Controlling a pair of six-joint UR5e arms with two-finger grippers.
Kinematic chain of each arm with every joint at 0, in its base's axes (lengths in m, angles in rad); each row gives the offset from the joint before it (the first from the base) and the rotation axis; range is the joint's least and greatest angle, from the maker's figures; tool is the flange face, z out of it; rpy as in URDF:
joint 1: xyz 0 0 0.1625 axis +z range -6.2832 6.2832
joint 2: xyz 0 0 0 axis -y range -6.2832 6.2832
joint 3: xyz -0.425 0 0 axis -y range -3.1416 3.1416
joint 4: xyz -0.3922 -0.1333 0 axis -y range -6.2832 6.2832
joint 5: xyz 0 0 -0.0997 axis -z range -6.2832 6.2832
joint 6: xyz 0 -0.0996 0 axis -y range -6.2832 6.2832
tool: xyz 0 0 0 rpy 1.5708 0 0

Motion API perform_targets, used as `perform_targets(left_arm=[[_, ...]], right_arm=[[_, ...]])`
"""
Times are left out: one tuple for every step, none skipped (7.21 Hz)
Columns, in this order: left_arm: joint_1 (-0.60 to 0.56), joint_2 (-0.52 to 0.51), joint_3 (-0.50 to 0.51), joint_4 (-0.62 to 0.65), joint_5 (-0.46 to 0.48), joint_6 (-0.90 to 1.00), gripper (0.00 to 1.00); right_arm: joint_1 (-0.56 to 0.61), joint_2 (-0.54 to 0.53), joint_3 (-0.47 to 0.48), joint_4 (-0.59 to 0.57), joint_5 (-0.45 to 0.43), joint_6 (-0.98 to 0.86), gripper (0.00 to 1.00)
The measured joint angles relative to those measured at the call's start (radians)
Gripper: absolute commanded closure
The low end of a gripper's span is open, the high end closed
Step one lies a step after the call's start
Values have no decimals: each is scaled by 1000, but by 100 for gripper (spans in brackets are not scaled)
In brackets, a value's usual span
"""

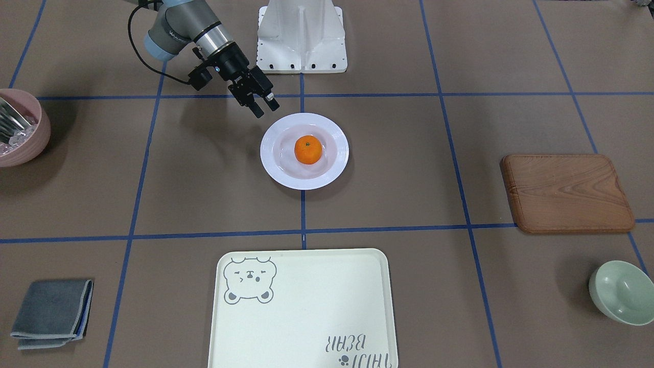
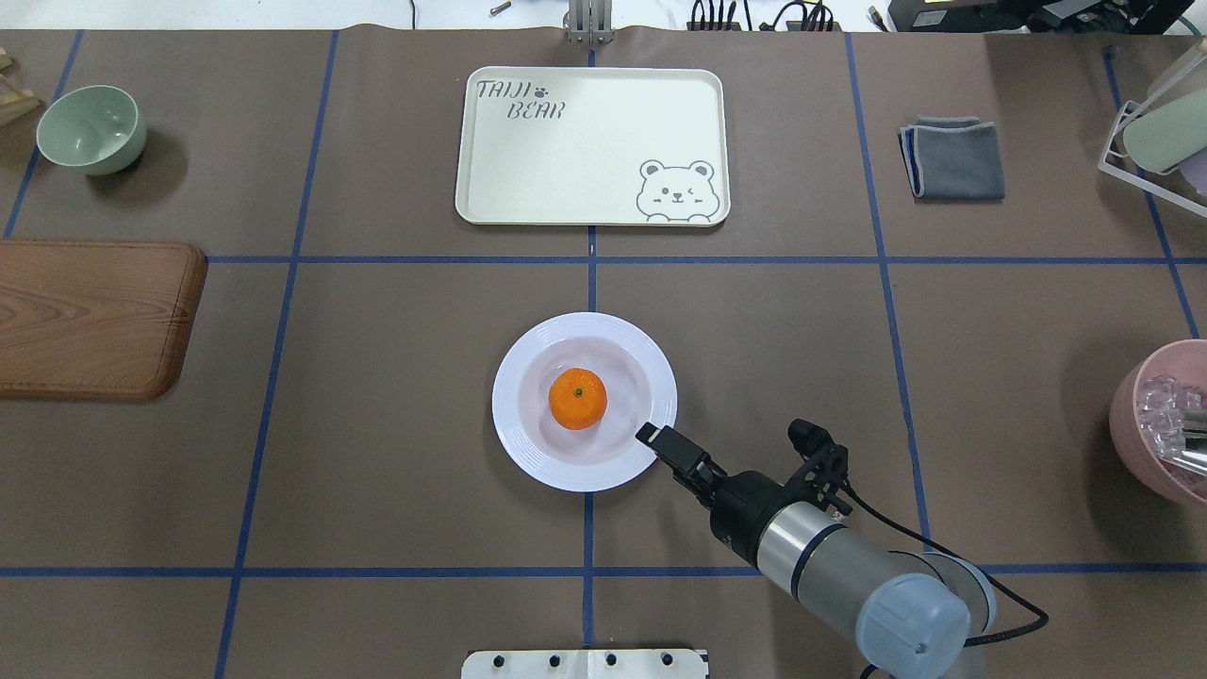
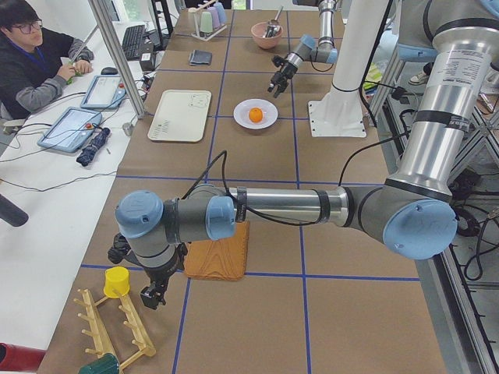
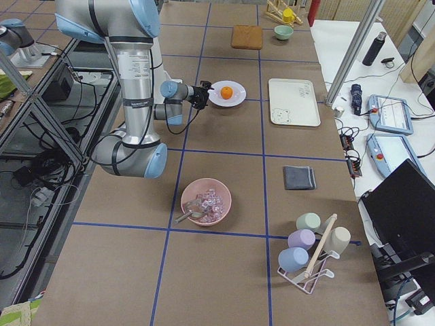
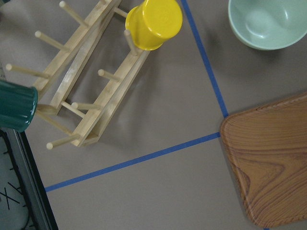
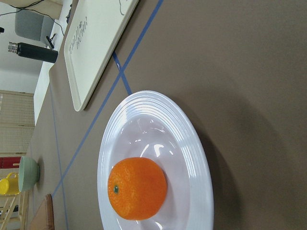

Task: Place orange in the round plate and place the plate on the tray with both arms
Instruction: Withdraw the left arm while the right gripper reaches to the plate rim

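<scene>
The orange (image 1: 308,149) lies in the middle of the round plate (image 1: 271,153), which rests flat on the brown table centre. In the overhead view the orange (image 2: 577,398) has the plate (image 2: 514,443) around it, and my right gripper (image 2: 651,436) hovers at the rim nearest the robot. My right gripper (image 1: 265,108) is open, holds nothing and touches neither. The tray (image 1: 306,306) lies bare beyond the plate, across a blue tape line. My left gripper (image 3: 152,296) hangs far off at the table's left end; it is open.
A wooden board (image 1: 567,193) and a pale green bowl (image 1: 621,291) lie toward the robot's left. A pink bowl (image 1: 20,128) and a folded grey cloth (image 1: 51,313) lie toward its right. A wooden rack (image 5: 86,91) with a yellow cup (image 5: 154,23) stands below the left wrist. A seated person (image 3: 31,54) is beside the table.
</scene>
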Motion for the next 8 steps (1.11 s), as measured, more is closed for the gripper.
perform_targets(left_arm=[[-5, 5, 2, 1, -1, 1, 1], [-7, 10, 2, 3, -2, 1, 1], [-8, 11, 2, 3, -2, 1, 1], [-8, 12, 2, 4, -2, 1, 1], [-8, 13, 2, 4, -2, 1, 1], [-7, 13, 2, 4, -4, 1, 1], [-7, 14, 2, 4, -10, 1, 1], [-7, 14, 2, 4, -17, 1, 1]], right_arm=[[9, 22, -6, -45, 2, 14, 4], [16, 44, -26, -70, 4, 21, 4], [23, 70, -60, -79, 5, 25, 10], [31, 98, -86, -82, 7, 27, 24], [36, 117, -98, -83, 7, 35, 31], [38, 125, -105, -84, 7, 49, 30], [37, 128, -111, -83, 5, 58, 27], [37, 130, -120, -83, 4, 62, 26]])
